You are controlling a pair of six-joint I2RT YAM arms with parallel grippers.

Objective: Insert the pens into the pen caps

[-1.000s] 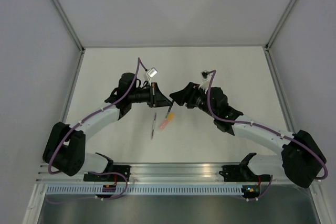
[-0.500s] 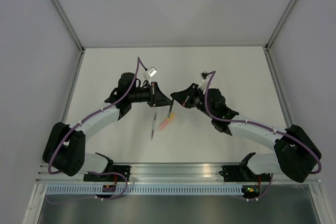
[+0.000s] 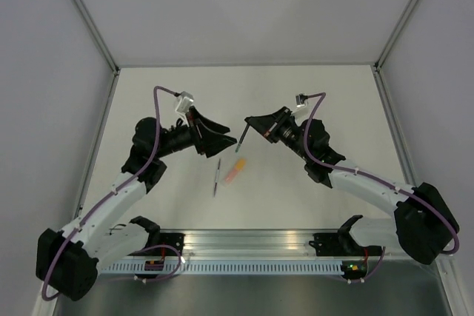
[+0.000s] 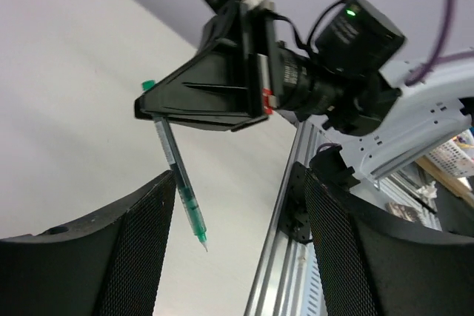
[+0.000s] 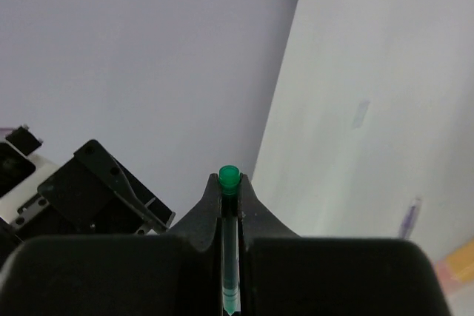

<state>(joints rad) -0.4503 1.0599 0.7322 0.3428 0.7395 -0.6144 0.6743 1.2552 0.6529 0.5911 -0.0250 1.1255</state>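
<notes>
Teal-green pen (image 4: 180, 186) clamped by upper end in right gripper (image 4: 150, 103), fingers pinched tight on it, green end poking out above, tip slanting down toward white table (image 3: 311, 94). Left gripper (image 3: 221, 143) spread wide, nothing in it, close beside pen but apart. Thin grey-white pen (image 3: 216, 177) and orange pen (image 3: 233, 172) lie side by side on table between arms.
</notes>
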